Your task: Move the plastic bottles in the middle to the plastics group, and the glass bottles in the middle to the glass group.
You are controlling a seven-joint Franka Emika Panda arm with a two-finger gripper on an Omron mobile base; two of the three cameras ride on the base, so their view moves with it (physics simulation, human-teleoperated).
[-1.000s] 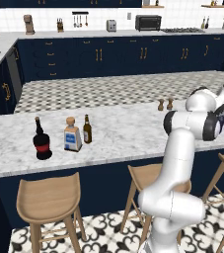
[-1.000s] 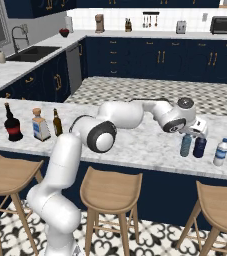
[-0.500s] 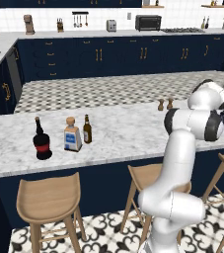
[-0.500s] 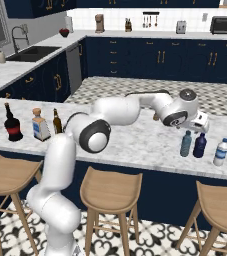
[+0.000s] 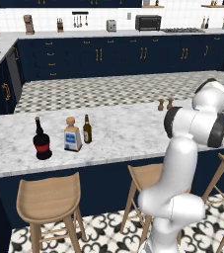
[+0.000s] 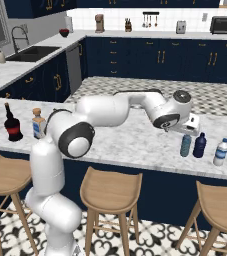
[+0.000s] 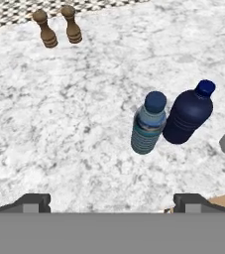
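Note:
My gripper point(image 6: 184, 131) hangs open and empty just above the right end of the marble counter point(image 6: 135, 142). In the hand view its fingertips point(image 7: 32, 202) are spread wide over bare marble. Beyond them a slim light blue plastic bottle point(image 7: 148, 126) stands upright against a stubby navy bottle point(image 7: 188, 116). These two point(image 6: 186, 145) point(image 6: 200, 145) are close to the left of the pale blue-and-white bottle point(image 6: 220, 152). At the left end, the amber glass bottle point(image 5: 87, 129) stands beside the square corked bottle point(image 5: 72, 136) and the black round bottle point(image 5: 42, 141).
Two brown wooden shakers point(image 7: 59, 29) stand near the counter's far edge point(image 5: 165, 104). Wooden stools point(image 6: 112, 192) line the near side below the counter. The long stretch of marble between the two bottle groups is bare.
The gripper has opened, let go of the light blue bottle beside the navy one, and lifted up and back from it. The bottles at the left have not moved.

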